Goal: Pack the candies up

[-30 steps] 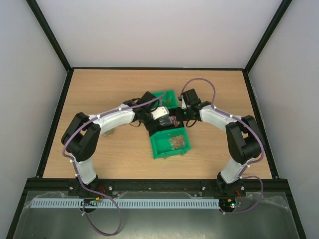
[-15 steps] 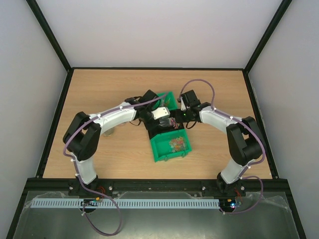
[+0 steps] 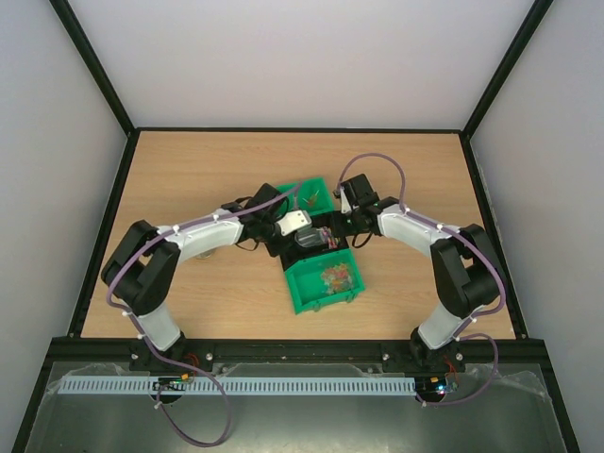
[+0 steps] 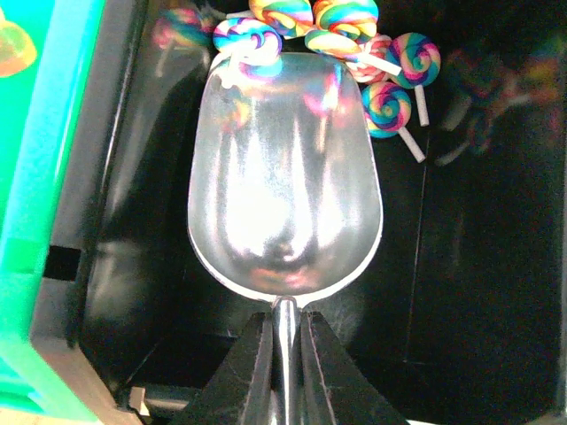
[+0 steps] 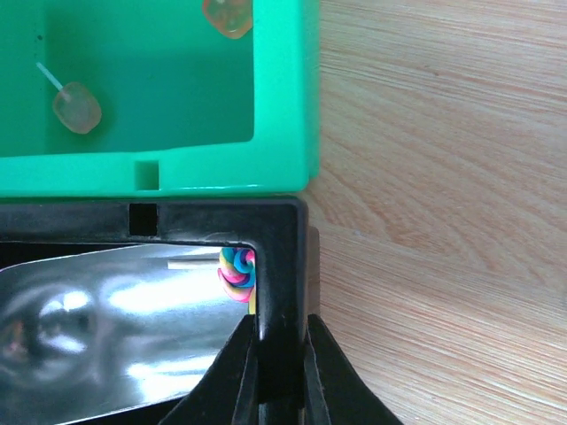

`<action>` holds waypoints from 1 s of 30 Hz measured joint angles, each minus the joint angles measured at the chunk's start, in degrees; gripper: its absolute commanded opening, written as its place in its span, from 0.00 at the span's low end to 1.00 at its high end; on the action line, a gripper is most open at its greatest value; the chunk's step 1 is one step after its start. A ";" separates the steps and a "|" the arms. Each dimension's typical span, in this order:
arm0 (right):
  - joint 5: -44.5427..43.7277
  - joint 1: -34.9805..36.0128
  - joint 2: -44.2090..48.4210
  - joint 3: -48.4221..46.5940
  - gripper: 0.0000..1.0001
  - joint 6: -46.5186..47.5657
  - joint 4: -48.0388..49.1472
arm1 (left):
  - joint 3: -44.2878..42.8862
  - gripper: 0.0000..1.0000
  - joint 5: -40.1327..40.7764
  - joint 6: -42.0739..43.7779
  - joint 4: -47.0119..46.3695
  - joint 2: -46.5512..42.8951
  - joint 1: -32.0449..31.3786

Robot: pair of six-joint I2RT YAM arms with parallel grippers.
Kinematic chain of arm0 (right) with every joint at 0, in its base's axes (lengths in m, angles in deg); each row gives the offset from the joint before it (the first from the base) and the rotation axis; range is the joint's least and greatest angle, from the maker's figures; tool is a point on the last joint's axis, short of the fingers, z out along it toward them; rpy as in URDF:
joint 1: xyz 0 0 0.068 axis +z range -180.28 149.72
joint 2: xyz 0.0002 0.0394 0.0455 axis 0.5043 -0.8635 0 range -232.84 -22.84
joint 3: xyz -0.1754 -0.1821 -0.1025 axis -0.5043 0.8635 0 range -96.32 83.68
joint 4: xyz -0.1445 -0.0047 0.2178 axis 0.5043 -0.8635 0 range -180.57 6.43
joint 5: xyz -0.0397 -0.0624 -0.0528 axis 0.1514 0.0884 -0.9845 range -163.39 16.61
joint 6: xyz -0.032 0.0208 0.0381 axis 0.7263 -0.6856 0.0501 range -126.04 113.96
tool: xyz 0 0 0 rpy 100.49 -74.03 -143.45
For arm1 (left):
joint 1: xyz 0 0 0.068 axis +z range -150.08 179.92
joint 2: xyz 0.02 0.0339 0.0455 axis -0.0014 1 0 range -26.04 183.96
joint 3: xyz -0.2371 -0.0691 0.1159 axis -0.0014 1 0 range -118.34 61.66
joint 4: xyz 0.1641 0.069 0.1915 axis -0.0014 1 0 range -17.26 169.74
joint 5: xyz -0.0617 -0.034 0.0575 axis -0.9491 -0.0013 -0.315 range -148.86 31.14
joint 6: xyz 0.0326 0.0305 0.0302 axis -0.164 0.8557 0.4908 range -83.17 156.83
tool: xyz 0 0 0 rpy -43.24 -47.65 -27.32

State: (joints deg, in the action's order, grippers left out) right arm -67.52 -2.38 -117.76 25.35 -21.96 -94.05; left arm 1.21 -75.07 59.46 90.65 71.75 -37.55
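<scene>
My left gripper (image 4: 283, 323) is shut on the handle of a metal scoop (image 4: 283, 177). The scoop's bowl lies empty inside a black bin (image 4: 478, 266). Several swirl lollipop candies (image 4: 350, 40) lie at the scoop's far lip, and one shows in the right wrist view (image 5: 236, 270). My right gripper (image 5: 281, 332) is shut on the black bin's wall (image 5: 282, 257). In the top view the left gripper (image 3: 291, 226) and right gripper (image 3: 342, 225) meet at the black bin (image 3: 326, 247). The near green bin (image 3: 300, 288) holds many small mixed candies (image 3: 332, 276).
A second green bin (image 3: 319, 185) stands just behind the black bin, with a few orange candies (image 5: 77, 108) on its floor. A small pale object (image 3: 212, 250) sits under the left forearm. Black frame rails edge the wooden table.
My left arm has drawn back to the left and the scoop has swung down into the black bin. My right gripper stays on the bin's wall.
</scene>
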 measured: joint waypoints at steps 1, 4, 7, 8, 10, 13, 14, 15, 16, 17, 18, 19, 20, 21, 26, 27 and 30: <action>0.04 -0.02 0.00 0.00 0.01 0.15 0.00 | -0.33 0.02 0.26 0.31 0.09 0.39 -0.26; -0.85 -0.48 0.07 0.00 0.01 0.52 -0.22 | -2.10 0.02 0.39 0.50 0.24 1.40 -1.03; -0.94 -0.44 0.09 0.00 0.01 1.14 -0.31 | -0.33 0.02 0.09 1.29 -0.13 0.22 -0.72; -0.98 -0.28 0.09 0.00 0.01 1.33 -0.33 | 0.00 0.02 0.17 1.81 0.31 -0.33 -0.68; -1.01 -0.09 0.09 0.00 0.01 1.46 -0.31 | 0.04 0.02 0.26 2.38 1.11 -0.68 -0.72; -1.05 -0.07 0.09 0.00 0.01 1.49 -0.33 | -1.40 0.02 1.27 2.36 1.86 0.22 -1.95; -1.11 -0.07 0.09 0.00 0.01 1.53 -0.35 | -2.58 0.02 1.66 2.19 2.56 0.81 -2.51; -1.14 -0.07 0.09 0.00 0.01 1.60 -0.35 | -3.17 0.02 1.84 2.05 2.82 1.09 -2.47; -1.18 -0.07 0.09 0.00 0.01 1.66 -0.35 | -2.97 0.02 1.66 1.90 2.97 1.01 -2.45; -1.20 -0.04 0.11 0.00 0.01 1.75 -0.35 | -2.27 0.02 1.44 1.79 2.86 0.55 -2.21; -1.20 -0.04 0.11 0.00 0.01 1.79 -0.35 | -1.75 0.02 1.38 1.68 2.82 0.22 -2.19; -1.18 -0.04 0.11 0.00 0.01 1.77 -0.35 | -1.90 0.02 1.46 1.53 3.02 0.22 -2.40; -1.18 -0.04 0.11 0.00 0.01 1.77 -0.35 | -2.97 0.02 1.70 1.14 3.52 0.94 -2.73; -1.22 -0.04 0.11 -0.02 0.01 1.77 -0.37 | -4.42 0.02 1.81 0.61 3.96 1.95 -3.15; -2.08 -0.31 0.26 -0.11 0.01 2.43 -0.87 | -1.92 0.02 -0.13 -1.73 0.42 1.84 -1.75; -2.08 -0.24 0.26 -0.11 0.01 2.43 -0.90 | -2.60 0.02 0.11 -1.79 0.66 2.14 -1.75; -2.34 -0.35 0.31 -0.11 0.01 2.45 -1.09 | -3.65 0.02 1.27 -1.97 0.28 2.80 -2.45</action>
State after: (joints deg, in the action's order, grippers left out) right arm -69.86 -2.73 -117.45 25.24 -19.51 -95.15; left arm -2.44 -73.80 57.49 90.94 74.55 -40.00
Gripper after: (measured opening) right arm 0.080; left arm 0.078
